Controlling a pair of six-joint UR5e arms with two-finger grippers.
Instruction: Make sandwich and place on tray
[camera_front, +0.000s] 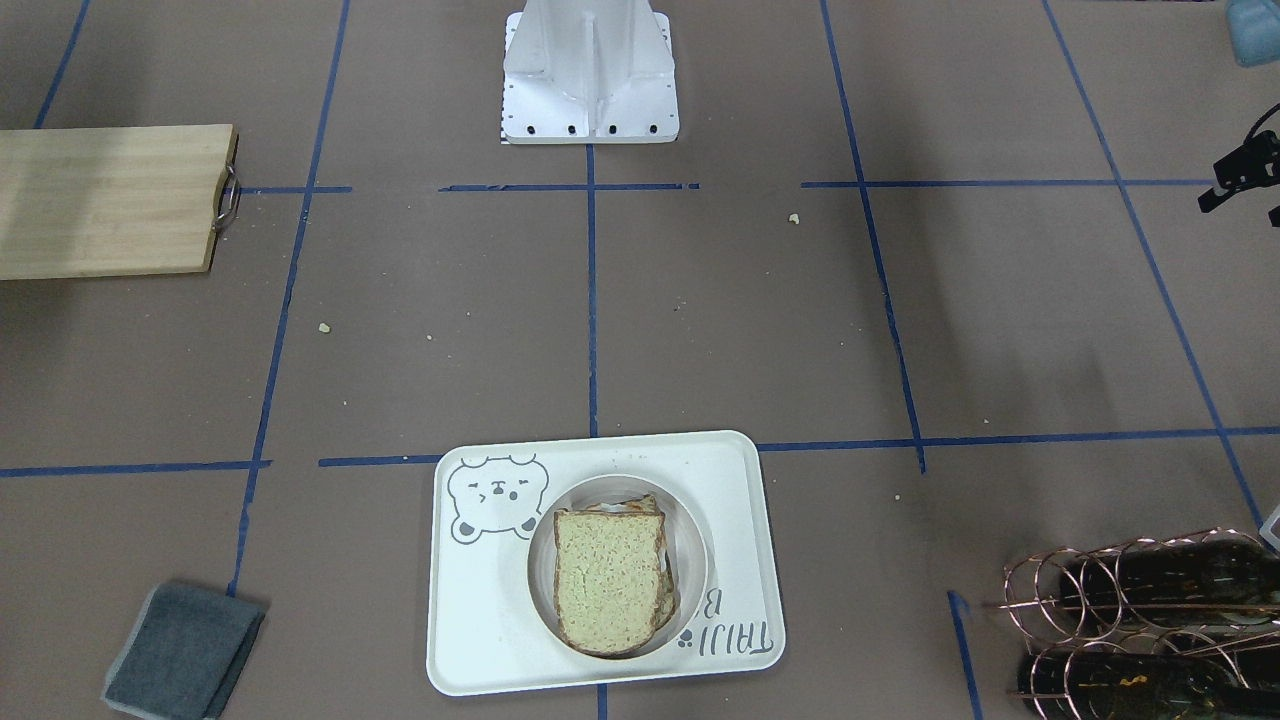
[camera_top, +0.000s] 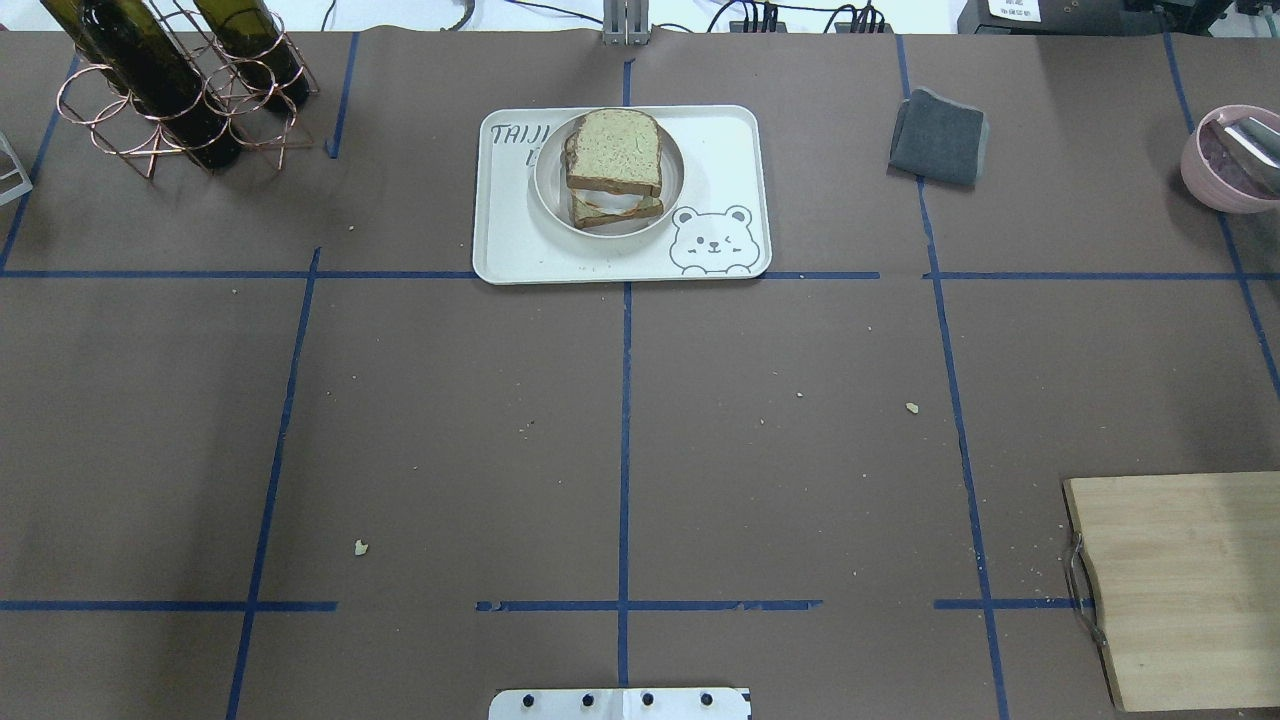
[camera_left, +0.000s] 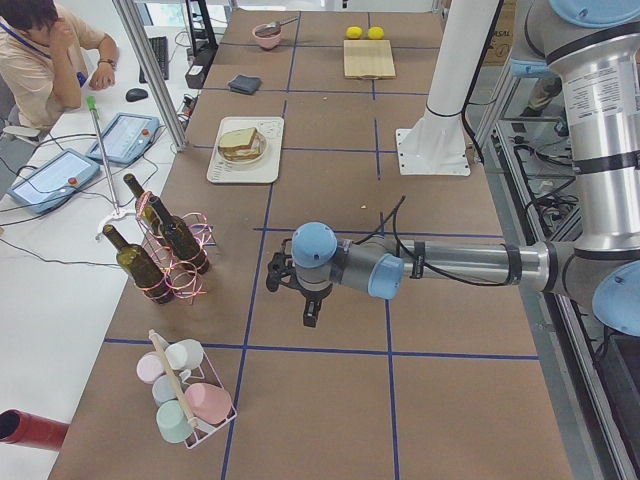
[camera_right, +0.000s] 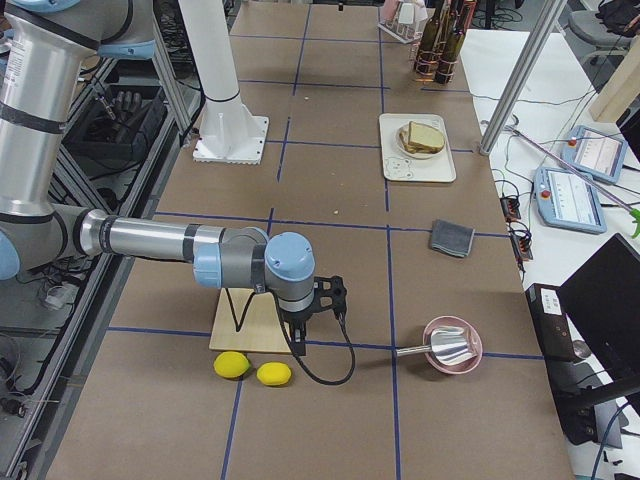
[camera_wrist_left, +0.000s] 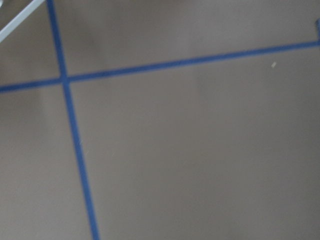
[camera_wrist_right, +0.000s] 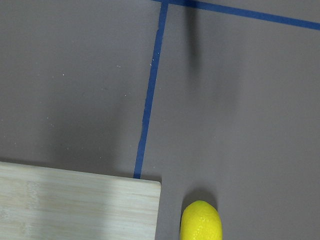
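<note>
I work in a robotics lab: my desk (camera_top: 450, 420) is papered brown and gridded with blue tape (camera_top: 624, 450), a white pedestal (camera_front: 590, 75) is bolted onto it, and an operator (camera_left: 50, 60) sits alongside near control tablets (camera_left: 125, 135) and a monitor (camera_right: 610, 300).

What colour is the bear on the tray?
The bear is a grey outline on the cream tray; clearest in the overhead view.

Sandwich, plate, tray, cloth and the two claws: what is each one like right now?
sandwich: stacked together on the plate.
plate: sitting on the tray.
tray: flat on the table.
cloth: folded.
left claw: over the table, open.
right claw: over the table, open.
</note>
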